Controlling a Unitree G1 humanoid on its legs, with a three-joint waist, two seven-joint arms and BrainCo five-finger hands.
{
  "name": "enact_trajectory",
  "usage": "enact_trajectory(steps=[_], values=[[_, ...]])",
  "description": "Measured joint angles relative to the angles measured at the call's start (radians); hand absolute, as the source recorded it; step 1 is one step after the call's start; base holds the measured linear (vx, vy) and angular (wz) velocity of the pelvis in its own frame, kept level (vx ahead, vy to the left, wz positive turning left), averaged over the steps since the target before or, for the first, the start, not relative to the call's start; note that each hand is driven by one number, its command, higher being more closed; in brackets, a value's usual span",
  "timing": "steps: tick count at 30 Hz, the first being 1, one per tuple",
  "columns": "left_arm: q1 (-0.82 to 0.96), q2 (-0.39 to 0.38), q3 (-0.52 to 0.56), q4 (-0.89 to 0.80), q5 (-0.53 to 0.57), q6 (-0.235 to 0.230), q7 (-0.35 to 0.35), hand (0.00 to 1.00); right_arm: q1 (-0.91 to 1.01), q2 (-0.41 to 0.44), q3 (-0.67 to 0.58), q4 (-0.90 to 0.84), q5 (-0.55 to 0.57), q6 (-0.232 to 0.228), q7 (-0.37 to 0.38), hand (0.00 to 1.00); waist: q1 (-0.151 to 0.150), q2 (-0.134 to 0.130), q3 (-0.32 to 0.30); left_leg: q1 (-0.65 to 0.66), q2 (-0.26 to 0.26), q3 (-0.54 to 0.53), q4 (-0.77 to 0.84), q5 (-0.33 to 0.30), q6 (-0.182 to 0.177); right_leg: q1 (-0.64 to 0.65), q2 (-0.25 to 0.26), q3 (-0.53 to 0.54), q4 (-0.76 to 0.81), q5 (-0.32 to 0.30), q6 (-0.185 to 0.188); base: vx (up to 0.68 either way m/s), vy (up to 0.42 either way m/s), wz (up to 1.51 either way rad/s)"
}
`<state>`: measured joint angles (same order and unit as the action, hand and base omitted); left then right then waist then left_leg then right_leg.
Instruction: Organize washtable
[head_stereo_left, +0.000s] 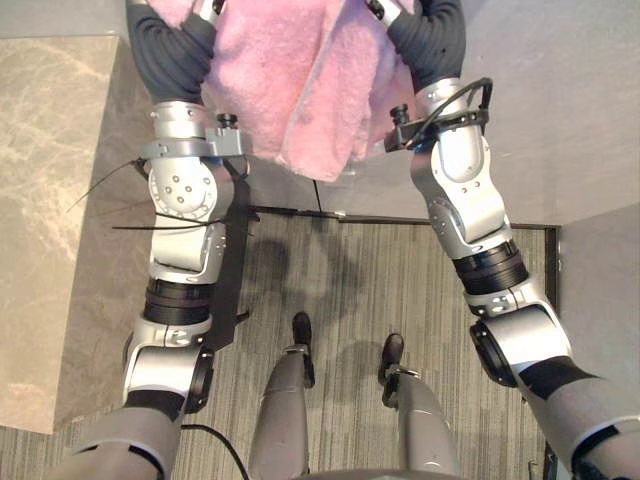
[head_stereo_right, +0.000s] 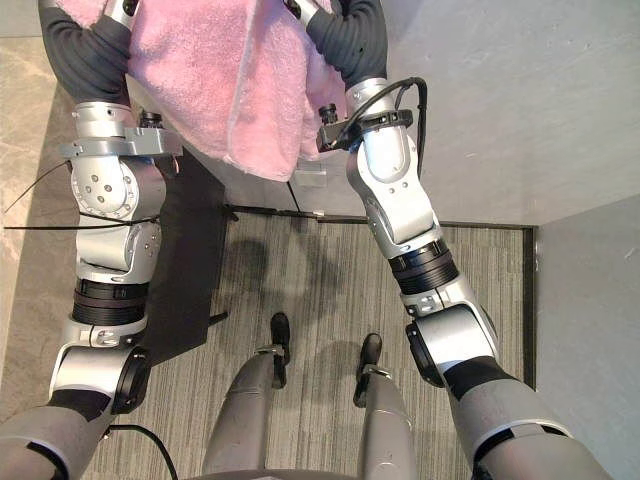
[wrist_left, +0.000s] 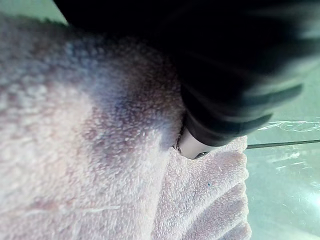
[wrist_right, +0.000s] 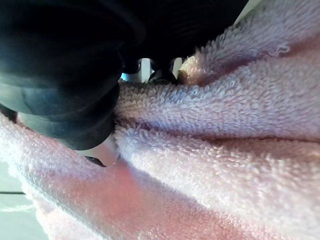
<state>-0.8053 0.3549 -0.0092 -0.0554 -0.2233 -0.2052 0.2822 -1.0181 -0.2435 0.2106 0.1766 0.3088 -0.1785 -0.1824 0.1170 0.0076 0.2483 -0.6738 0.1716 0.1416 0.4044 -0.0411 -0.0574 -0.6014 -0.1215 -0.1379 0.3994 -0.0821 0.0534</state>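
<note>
A fluffy pink towel (head_stereo_left: 300, 80) hangs in the air between my two raised arms, its lower corner drooping towards the floor. My left hand (wrist_left: 225, 75) grips the towel's left upper part, and the cloth (wrist_left: 100, 150) bunches against a black finger. My right hand (wrist_right: 60, 75) holds the towel's right upper part, where folds of the towel (wrist_right: 225, 125) gather between its fingers and thumb. Both hands sit at the very top of the eye views, largely cut off by the top edge.
A beige marble counter (head_stereo_left: 50, 200) runs along the left. A pale grey surface (head_stereo_left: 560, 100) lies behind the towel and to the right. Striped grey carpet (head_stereo_left: 340, 290) covers the floor below.
</note>
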Motion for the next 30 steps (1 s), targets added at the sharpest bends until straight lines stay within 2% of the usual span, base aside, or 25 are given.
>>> enact_trajectory(steps=[16, 17, 18, 19, 23, 26, 30], values=[[-0.005, 0.002, 0.001, -0.036, 0.039, 0.0, 0.001, 1.0, 0.036, -0.002, -0.015, -0.044, 0.057, -0.042, 0.037, 1.0, -0.004, -0.002, -0.002, -0.044, 0.001, 0.007, 0.038, -0.004, 0.006, -0.044, -0.007, 0.004, 0.033, -0.002, 0.0, 0.0, -0.002, 0.0], [-0.005, 0.002, 0.001, -0.036, 0.038, 0.0, 0.001, 1.0, 0.036, -0.002, -0.015, -0.044, 0.066, -0.043, 0.038, 0.0, -0.004, -0.004, -0.002, -0.045, 0.001, 0.007, 0.038, -0.004, 0.006, -0.045, -0.007, 0.004, 0.034, -0.002, 0.0, 0.0, 0.0, 0.0], [-0.005, 0.002, 0.003, -0.035, 0.038, 0.0, 0.002, 1.0, 0.042, -0.001, -0.025, -0.044, 0.077, -0.043, 0.038, 0.0, -0.004, -0.004, -0.002, -0.045, 0.001, 0.007, 0.038, -0.004, 0.006, -0.045, -0.007, 0.004, 0.034, -0.002, 0.0, 0.02, -0.034, 0.0], [-0.005, 0.002, 0.004, -0.035, 0.038, 0.0, 0.002, 0.0, 0.048, 0.0, -0.037, -0.044, 0.077, -0.043, 0.038, 0.0, -0.003, -0.004, -0.002, -0.045, 0.001, 0.008, 0.038, -0.004, 0.006, -0.045, -0.007, 0.004, 0.034, -0.002, 0.0, 0.02, -0.035, 0.0], [0.006, 0.002, 0.024, -0.035, 0.039, 0.001, 0.004, 0.0, 0.092, -0.003, -0.128, -0.044, 0.097, -0.043, 0.031, 0.0, 0.0, -0.004, -0.003, -0.052, 0.001, 0.008, 0.039, -0.004, 0.006, -0.053, -0.007, 0.004, 0.034, -0.001, 0.001, 0.0, -0.008, 0.0], [0.024, 0.002, 0.027, -0.035, 0.04, 0.002, 0.004, 0.0, 0.118, -0.007, -0.155, -0.044, 0.123, -0.045, 0.029, 0.0, -0.007, -0.004, -0.003, -0.052, 0.002, 0.009, 0.04, -0.004, 0.006, -0.053, -0.006, 0.004, 0.034, -0.001, 0.001, 0.0, -0.012, 0.0], [0.09, 0.002, 0.086, -0.035, 0.04, 0.005, 0.004, 0.0, 0.186, -0.03, -0.2, -0.046, 0.156, -0.048, 0.025, 0.0, -0.022, -0.004, -0.003, -0.052, 0.002, 0.009, 0.04, -0.004, 0.006, -0.053, -0.006, 0.005, 0.034, -0.001, 0.001, 0.0, -0.009, 0.0]])
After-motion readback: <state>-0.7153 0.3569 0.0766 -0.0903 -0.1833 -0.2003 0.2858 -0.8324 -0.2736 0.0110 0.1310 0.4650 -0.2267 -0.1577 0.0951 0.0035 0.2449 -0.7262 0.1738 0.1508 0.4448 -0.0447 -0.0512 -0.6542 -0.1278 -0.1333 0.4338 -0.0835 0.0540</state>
